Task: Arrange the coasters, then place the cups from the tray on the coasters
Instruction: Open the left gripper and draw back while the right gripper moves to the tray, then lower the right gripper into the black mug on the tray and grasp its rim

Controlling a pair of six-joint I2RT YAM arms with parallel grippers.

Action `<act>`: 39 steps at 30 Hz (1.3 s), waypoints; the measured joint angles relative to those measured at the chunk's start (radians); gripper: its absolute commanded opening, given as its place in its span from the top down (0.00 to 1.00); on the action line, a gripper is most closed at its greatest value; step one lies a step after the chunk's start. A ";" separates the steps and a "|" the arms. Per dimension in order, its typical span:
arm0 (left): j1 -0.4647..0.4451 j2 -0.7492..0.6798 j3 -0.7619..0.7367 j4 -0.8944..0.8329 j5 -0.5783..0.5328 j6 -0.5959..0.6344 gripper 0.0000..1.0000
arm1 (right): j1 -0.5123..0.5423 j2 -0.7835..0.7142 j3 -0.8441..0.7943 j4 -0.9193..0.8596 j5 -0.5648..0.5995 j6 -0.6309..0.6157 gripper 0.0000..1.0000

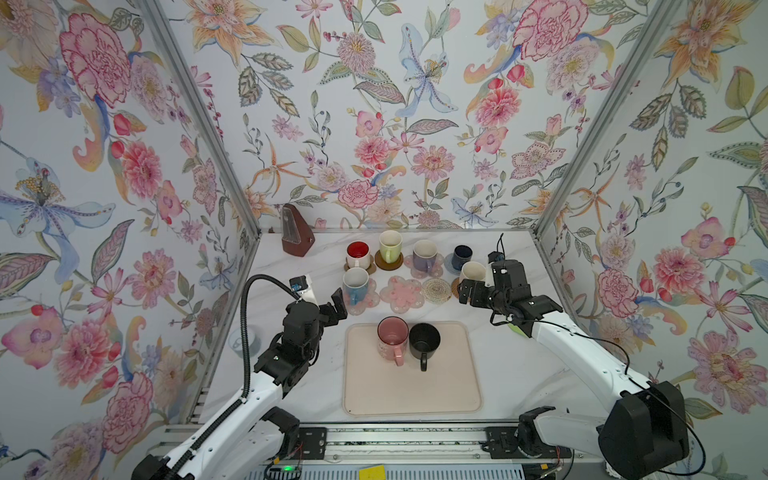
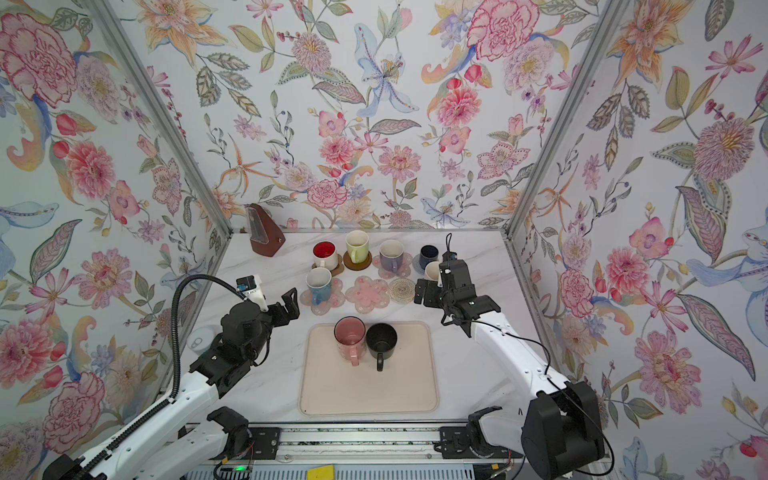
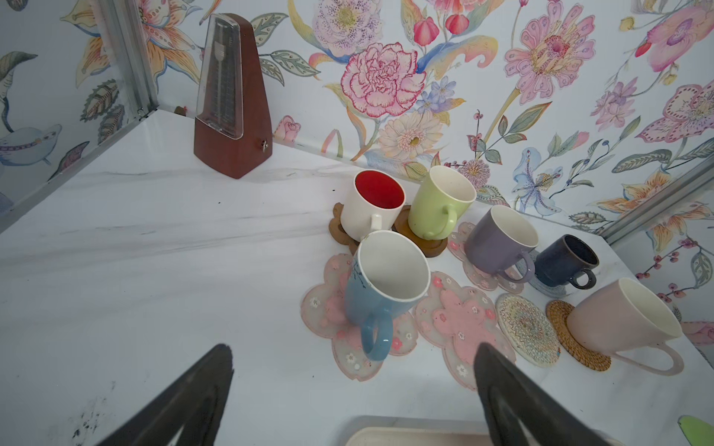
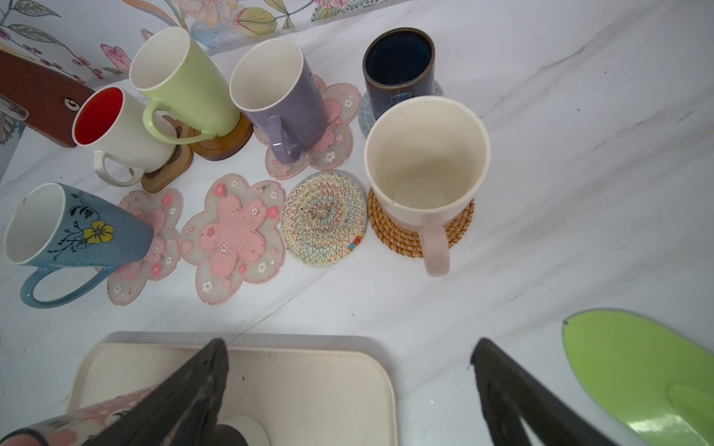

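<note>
The beige tray (image 1: 411, 390) holds a pink cup (image 1: 392, 338) and a black cup (image 1: 424, 341) side by side at its far end. Behind it, six cups stand on coasters: red-inside white (image 1: 358, 254), light green (image 1: 390, 246), lavender (image 1: 424, 254), navy (image 1: 462, 255), cream (image 1: 473, 272) and blue (image 1: 355, 284). A pink flower coaster (image 1: 402, 294) and a white woven coaster (image 1: 436, 290) lie bare. My left gripper (image 1: 336, 307) hovers open just in front of the blue cup (image 3: 382, 285). My right gripper (image 1: 467, 293) hangs open in front of the cream cup (image 4: 425, 162), holding nothing.
A brown metronome (image 1: 296, 230) stands in the back left corner. A small white can (image 1: 243, 340) sits by the left wall under my left arm. A flat green object (image 4: 637, 370) lies on the table right of the tray. Floral walls close three sides.
</note>
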 measured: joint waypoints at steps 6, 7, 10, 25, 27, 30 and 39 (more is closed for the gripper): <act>0.000 0.029 0.000 0.042 -0.029 -0.014 0.01 | 0.085 -0.061 -0.019 -0.081 0.000 0.032 0.01; 0.000 0.035 -0.001 0.049 -0.035 -0.017 0.01 | 0.107 -0.079 -0.027 -0.090 0.004 0.042 0.01; 0.000 0.046 -0.013 0.076 -0.045 -0.025 0.01 | 0.183 -0.130 -0.053 -0.117 0.012 0.082 0.01; 0.000 0.025 -0.037 0.088 -0.078 -0.028 0.01 | 0.639 -0.126 -0.098 -0.195 0.120 0.293 0.01; 0.000 0.025 -0.037 0.088 -0.078 -0.028 0.01 | 0.676 -0.104 -0.102 -0.195 0.127 0.312 0.01; 0.000 0.025 -0.037 0.088 -0.078 -0.028 0.01 | 0.716 -0.073 -0.108 -0.202 0.142 0.330 0.01; 0.000 0.025 -0.041 0.090 -0.079 -0.028 0.01 | 0.734 -0.010 -0.109 -0.210 0.204 0.348 0.03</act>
